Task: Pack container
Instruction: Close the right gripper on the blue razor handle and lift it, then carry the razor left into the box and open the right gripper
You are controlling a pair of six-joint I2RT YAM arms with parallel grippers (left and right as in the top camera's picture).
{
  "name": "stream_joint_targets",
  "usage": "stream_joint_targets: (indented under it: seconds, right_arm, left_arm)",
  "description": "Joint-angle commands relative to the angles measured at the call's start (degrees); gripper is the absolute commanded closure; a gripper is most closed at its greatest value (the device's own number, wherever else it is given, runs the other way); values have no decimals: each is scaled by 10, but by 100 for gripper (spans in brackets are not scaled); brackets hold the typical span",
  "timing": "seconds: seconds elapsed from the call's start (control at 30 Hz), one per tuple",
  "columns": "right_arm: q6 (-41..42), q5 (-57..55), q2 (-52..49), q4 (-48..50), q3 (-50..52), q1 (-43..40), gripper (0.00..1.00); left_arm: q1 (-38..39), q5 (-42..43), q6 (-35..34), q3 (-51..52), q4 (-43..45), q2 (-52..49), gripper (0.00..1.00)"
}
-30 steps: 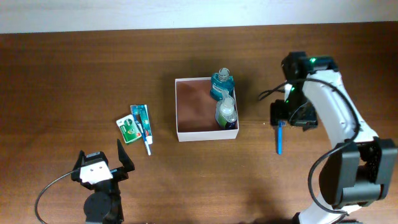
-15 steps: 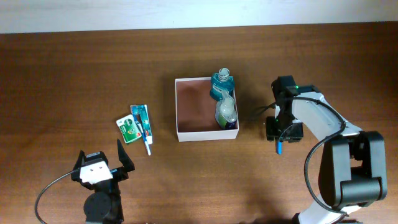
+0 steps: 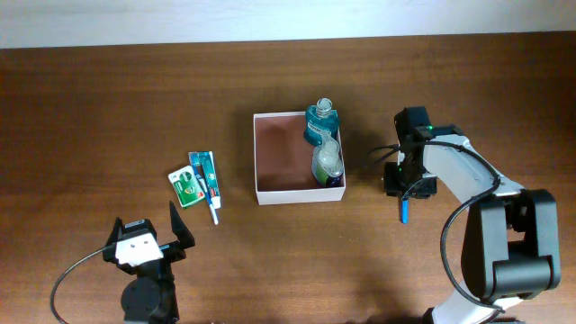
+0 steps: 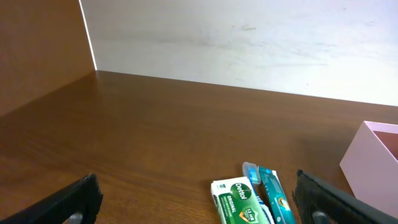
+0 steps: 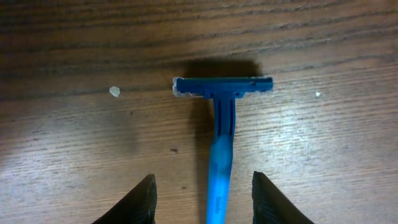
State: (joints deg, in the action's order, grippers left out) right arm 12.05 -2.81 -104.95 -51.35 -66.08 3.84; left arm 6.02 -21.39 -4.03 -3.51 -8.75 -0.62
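The container (image 3: 297, 194), a square white box with a pinkish-brown inside, stands mid-table and holds a teal mouthwash bottle (image 3: 320, 121) and a clear bottle (image 3: 328, 162) along its right side. To its right lies a blue razor (image 3: 405, 209). My right gripper (image 3: 407, 184) is down over the razor. In the right wrist view the razor's handle (image 5: 222, 124) runs between the two fingers with a gap on each side, so the right gripper (image 5: 203, 186) is open. My left gripper (image 3: 147, 225) rests open at the front left, holding nothing.
A green soap box (image 3: 184, 186), a toothpaste tube (image 3: 202, 171) and a toothbrush (image 3: 212, 202) lie left of the container. The left wrist view shows the soap box (image 4: 239, 202) ahead and the container's wall (image 4: 373, 155) at the right. A pale crumb (image 5: 114, 91) sits near the razor head.
My right arm has swung in from the back right and come down over the razor. Its jaws have narrowed around the handle. The left arm has not moved.
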Motion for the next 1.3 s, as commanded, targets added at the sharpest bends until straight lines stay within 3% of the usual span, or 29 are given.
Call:
stream_joint_targets:
  seconds: [0.0, 0.37, 0.53, 0.8, 0.9, 1.03, 1.27]
  right_arm:
    - [5, -27, -6, 8, 5, -2, 58]
    - [5, -37, -6, 54, 54, -2, 58]
    - [5, -37, -6, 58, 54, -2, 96]
    - [5, -37, -5, 41, 42, -2, 96]
    - [4, -37, -4, 3, -9, -2, 96]
    - [2, -37, -3, -84, -151, 1, 96]
    - [5, -36, -3, -258, -485, 57, 96]
  left_arm:
    - [-3, 2, 11, 7, 2, 3, 1]
    - [-3, 2, 11, 7, 2, 3, 1]
    - [-3, 2, 11, 7, 2, 3, 1]
    - [-3, 2, 11, 7, 2, 3, 1]
    - [-3, 2, 11, 7, 2, 3, 1]
    - [-3, 2, 11, 7, 2, 3, 1]
    - [-3, 2, 11, 7, 2, 3, 1]
